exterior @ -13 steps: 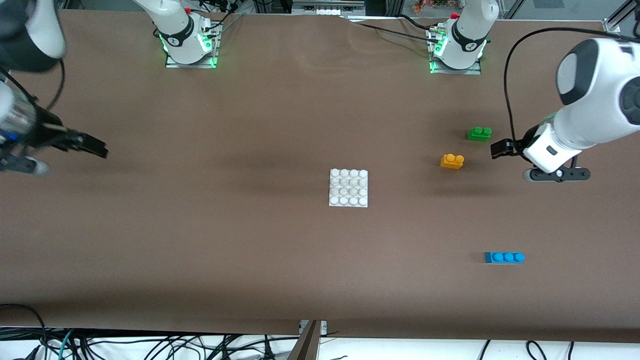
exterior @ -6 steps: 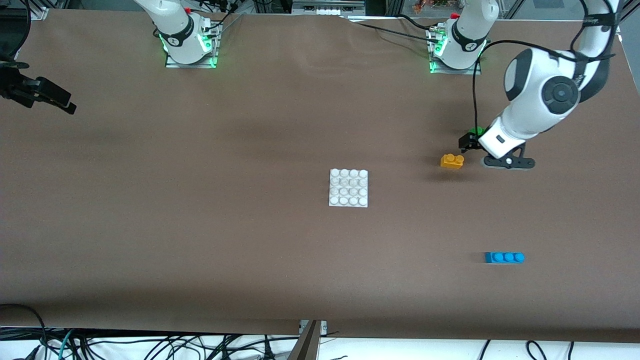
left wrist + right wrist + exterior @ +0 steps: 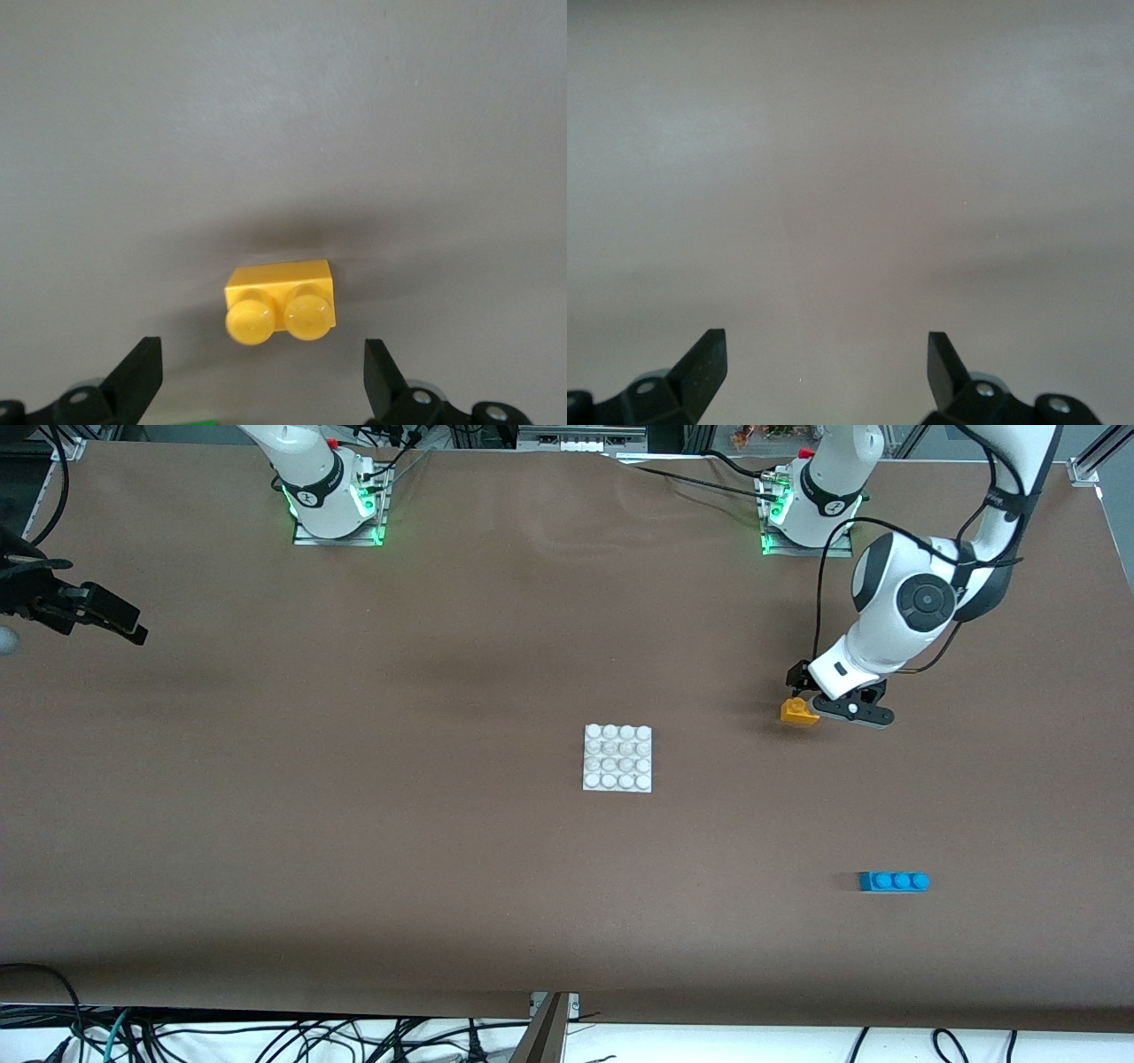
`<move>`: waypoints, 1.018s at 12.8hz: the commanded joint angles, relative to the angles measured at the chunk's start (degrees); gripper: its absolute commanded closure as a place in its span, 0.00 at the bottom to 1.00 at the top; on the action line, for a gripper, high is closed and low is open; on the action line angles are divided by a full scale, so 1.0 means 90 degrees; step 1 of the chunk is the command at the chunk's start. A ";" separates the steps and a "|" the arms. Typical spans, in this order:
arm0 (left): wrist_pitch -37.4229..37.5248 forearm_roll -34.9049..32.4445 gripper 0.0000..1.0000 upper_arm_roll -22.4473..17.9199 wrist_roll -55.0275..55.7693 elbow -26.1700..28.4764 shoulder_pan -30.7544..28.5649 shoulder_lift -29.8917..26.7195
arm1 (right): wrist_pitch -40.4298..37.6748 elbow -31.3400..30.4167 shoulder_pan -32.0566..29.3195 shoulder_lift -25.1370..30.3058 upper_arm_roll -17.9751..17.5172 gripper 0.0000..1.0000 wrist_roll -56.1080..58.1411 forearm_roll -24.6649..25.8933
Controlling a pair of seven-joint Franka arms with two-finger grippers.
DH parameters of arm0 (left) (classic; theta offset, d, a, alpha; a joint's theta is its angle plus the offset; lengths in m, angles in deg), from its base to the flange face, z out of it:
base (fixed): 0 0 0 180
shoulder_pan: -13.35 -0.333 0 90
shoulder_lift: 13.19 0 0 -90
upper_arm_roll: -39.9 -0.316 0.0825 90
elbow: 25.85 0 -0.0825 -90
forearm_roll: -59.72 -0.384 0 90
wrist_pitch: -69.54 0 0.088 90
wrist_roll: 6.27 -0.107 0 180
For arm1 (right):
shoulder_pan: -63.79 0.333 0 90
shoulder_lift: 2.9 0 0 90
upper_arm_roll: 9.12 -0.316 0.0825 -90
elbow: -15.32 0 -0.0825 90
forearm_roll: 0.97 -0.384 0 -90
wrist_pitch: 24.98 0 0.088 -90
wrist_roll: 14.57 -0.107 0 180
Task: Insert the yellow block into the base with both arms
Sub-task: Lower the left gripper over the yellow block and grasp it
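The yellow block [image 3: 796,711] lies on the brown table toward the left arm's end, its two studs up. My left gripper [image 3: 800,685] hangs low over it, open, and partly covers it in the front view. In the left wrist view the yellow block [image 3: 280,297] sits just ahead of the open left gripper [image 3: 261,352], untouched and not between the fingers. The white studded base [image 3: 617,757] rests mid-table. My right gripper [image 3: 126,625] hovers open over the right arm's end of the table. The right wrist view shows only bare table past the open right gripper [image 3: 824,347].
A blue three-stud brick [image 3: 893,881] lies nearer the front camera than the yellow block. A sliver of a green brick [image 3: 195,423] shows at the edge of the left wrist view; the left arm hides it in the front view.
The left arm has swung in from the table's end to over the yellow block, now covering the green brick. The right gripper has moved away from the front camera.
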 commanded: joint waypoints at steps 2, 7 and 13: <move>-0.0877 -0.0109 0.00 0.0063 -0.0111 0.0281 -0.0058 0.0323 | 0.0104 -0.0044 -0.0066 -0.0020 -0.0098 0.00 0.0121 0.0024; -0.1261 -0.0118 0.00 0.0053 -0.0141 0.0390 -0.0058 0.0472 | 0.0114 -0.0024 -0.0066 -0.0020 -0.0137 0.00 0.0091 0.0034; -0.1232 -0.0118 0.32 0.0043 -0.0180 0.0390 -0.0058 0.0394 | 0.0094 -0.0015 -0.0066 -0.0039 -0.0137 0.00 0.0111 -0.0005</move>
